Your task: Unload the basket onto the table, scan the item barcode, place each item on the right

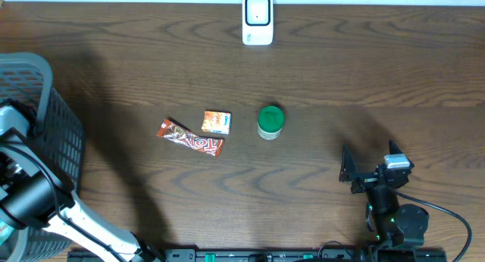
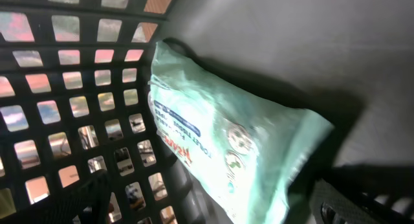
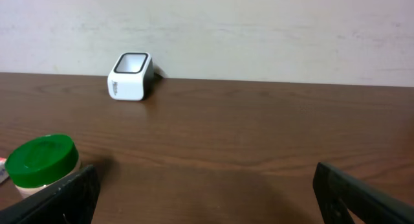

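While the left claw (image 2: 210,188) is spread wide inside the basket (image 2: 77,120), the pale green pack (image 2: 226,140) is seen just ahead of it, its long axis running from upper left to lower right of the wrist view. The right claw (image 1: 370,157), also spread and empty, is parked at the overhead's lower right, well apart from it.

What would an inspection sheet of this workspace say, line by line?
Surface: dark wooden table, no spills seen.
Job's things: white scanner at far edge; pale green pack inside grey basket.
Clutter: candy bar, orange box, green-lidded jar, mid-table.
Tools: left tool open above the pack; right tool open, empty.
Cables: black cable by right arm's base.
Surroundings: pale wall behind table.
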`<state>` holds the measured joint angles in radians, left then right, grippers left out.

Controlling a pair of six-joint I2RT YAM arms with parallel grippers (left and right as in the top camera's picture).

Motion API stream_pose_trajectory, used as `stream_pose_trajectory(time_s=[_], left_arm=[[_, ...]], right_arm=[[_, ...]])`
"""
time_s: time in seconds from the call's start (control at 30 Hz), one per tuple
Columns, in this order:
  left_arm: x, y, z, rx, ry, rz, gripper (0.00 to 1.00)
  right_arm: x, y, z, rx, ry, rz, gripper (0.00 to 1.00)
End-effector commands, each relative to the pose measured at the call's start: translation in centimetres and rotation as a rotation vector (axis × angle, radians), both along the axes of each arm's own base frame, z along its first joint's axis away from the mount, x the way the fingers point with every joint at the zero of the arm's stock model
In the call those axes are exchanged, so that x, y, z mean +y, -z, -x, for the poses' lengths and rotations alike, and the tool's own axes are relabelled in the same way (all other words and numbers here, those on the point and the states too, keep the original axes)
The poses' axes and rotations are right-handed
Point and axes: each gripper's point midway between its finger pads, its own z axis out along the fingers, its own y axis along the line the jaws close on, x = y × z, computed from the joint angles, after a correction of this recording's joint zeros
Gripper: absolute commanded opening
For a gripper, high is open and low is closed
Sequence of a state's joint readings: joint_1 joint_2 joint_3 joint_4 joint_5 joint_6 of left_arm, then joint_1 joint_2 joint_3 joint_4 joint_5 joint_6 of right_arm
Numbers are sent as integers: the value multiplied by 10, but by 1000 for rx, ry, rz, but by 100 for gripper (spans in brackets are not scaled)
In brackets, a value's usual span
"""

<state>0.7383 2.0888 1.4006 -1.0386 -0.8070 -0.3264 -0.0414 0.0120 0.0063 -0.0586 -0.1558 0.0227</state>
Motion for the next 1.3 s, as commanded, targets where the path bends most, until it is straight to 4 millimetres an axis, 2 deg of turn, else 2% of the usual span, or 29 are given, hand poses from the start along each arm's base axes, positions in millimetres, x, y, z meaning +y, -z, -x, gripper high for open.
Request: stream_pose_trajectory(time_s=[0.0,0.13,0.4,0.43,0.5,0.53,0.6,0.63,0.73,0.77,0.8,0.9,0.97,1.07,1.27], left_arm=[[-18,37,0,-92,-87,97,98],[-28,47,-8,-156,-115,161,98],[-31,42,10,-130,-187,156,98],[-31,42,12,-129,-195,156,91],[-29,42,14,-130,-205,155,69],[-29,42,16,-130,-209,155,55],[-28,42,18,-134,-224,149,36],[-27,42,19,-136,-231,145,30],[-26,42,21,-142,-248,135,19],[-26,42,21,-143,-249,134,10],[-25,43,21,-146,-249,131,7],[-20,38,15,-160,-242,121,8],[-15,27,7,-167,-222,119,7],[-6,-3,-14,-191,-171,110,7],[-1,-85,-62,-351,-90,32,7]], right_arm=[[0,0,0,1,2,-14,99],[0,0,0,1,2,-14,99],[0,0,0,1,2,-14,99],[0,0,0,1,2,-13,99],[0,0,0,1,2,-14,99],[0,0,0,1,2,-13,99],[0,0,0,1,2,-14,99],[0,0,0,1,2,-14,99],[0,0,0,1,2,-14,99],[0,0,0,1,2,-14,99],[0,0,0,1,2,-13,99],[0,0,0,1,2,-13,99],[0,0,0,1,2,-14,99],[0,0,0,1,2,-13,99],[0,0,0,1,2,-14,99]])
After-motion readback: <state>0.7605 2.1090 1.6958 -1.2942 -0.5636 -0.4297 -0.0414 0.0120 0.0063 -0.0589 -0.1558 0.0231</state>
